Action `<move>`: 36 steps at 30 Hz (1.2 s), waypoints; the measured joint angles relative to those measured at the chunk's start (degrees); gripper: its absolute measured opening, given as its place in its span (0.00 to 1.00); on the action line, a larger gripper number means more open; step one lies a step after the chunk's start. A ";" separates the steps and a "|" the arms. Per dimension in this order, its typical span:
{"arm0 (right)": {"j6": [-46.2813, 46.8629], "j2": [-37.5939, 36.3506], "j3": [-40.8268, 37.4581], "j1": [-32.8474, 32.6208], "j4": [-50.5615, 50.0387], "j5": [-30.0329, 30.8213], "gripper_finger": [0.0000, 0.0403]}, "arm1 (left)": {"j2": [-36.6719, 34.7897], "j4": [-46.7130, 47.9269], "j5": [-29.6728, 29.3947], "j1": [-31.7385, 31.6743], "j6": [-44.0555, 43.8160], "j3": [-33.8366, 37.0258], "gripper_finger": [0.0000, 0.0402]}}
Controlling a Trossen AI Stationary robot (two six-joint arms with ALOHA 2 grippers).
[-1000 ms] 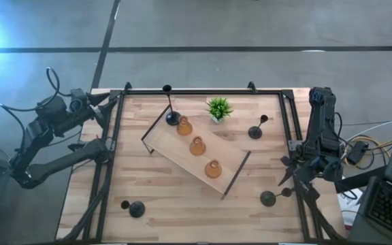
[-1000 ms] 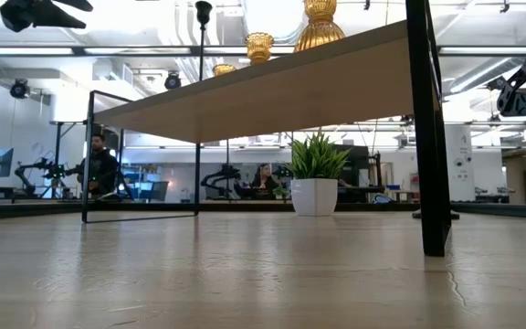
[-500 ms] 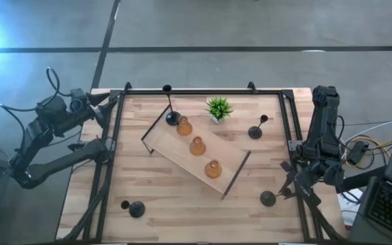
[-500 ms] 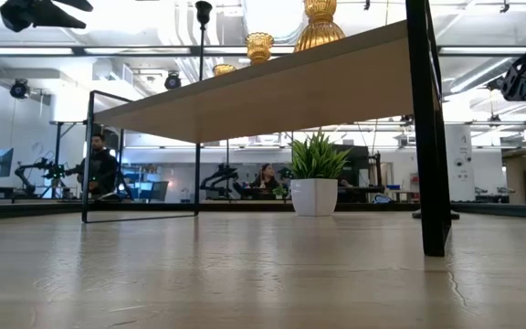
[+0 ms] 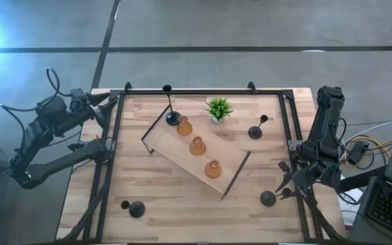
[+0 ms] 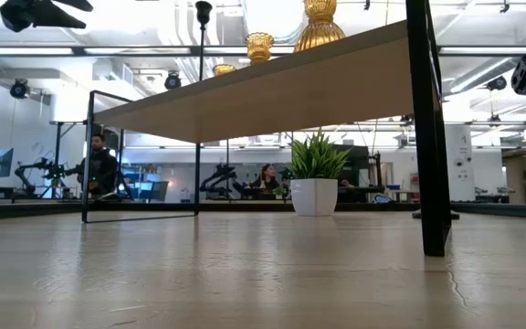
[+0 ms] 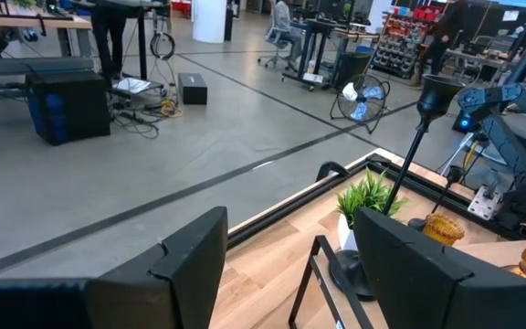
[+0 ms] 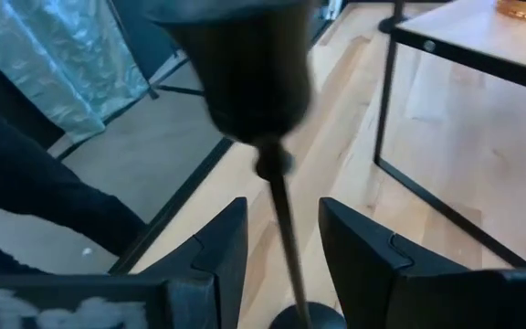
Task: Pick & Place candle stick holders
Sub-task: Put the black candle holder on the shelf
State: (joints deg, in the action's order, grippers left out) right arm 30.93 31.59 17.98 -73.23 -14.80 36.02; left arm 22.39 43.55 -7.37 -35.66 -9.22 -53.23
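Three amber holders (image 5: 197, 145) stand in a row on the wooden tray (image 5: 231, 162), and one tall black holder (image 5: 173, 118) stands at the tray's far-left end. Three more black holders stand on the table: far right (image 5: 255, 131), near left (image 5: 136, 209) and near right (image 5: 268, 198). My right gripper (image 5: 286, 187) is open above the near-right holder. Its fingers stand on either side of the thin stem (image 8: 281, 228) below the cup (image 8: 245, 64), apart from it. My left gripper (image 5: 111, 102) is open and empty at the table's far-left corner, as its wrist view (image 7: 290, 228) also shows.
A small green potted plant (image 5: 218, 107) stands just beyond the tray, also seen in the low view (image 6: 315, 178). The tray's dark legs hold it up at both ends. A black frame (image 5: 288, 129) borders the table. Bare wood lies along the near edge.
My right gripper has moved toward the table's near edge and closed in on the near-right black holder, whose stem now stands between its fingers. No holder has moved.
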 joint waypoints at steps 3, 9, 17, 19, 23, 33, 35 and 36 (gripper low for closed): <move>-1.17 0.99 0.02 0.17 2.20 -1.29 0.28 | 0.00 0.00 0.01 0.00 -0.01 0.00 0.61; -2.69 3.05 0.02 0.17 5.07 -1.50 0.10 | 0.00 0.00 0.01 0.00 0.01 0.00 0.61; -1.36 3.82 1.77 1.62 6.74 -0.03 0.03 | 0.00 0.01 0.01 -0.01 0.00 0.00 0.61; -1.33 3.74 4.35 1.89 4.13 -0.01 0.03 | 0.00 0.00 0.01 0.00 -0.01 0.00 0.61; -1.17 3.87 13.71 2.15 -4.07 -0.01 0.03 | 0.00 0.00 0.01 0.00 -0.01 0.00 0.61; -1.10 11.16 41.20 10.26 -24.00 1.68 0.03 | 0.00 0.02 0.01 0.00 0.01 0.00 0.61; -1.35 13.37 45.99 14.55 -26.99 1.68 0.03 | 0.00 0.02 0.00 0.00 -0.01 0.00 0.61; -1.74 14.38 48.16 17.11 -27.97 1.73 0.03 | 0.00 0.01 0.01 -0.01 0.00 0.00 0.61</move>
State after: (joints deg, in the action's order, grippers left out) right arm 29.19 45.97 66.14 -56.12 -42.77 37.74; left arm 22.39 43.56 -7.35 -35.67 -9.23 -53.23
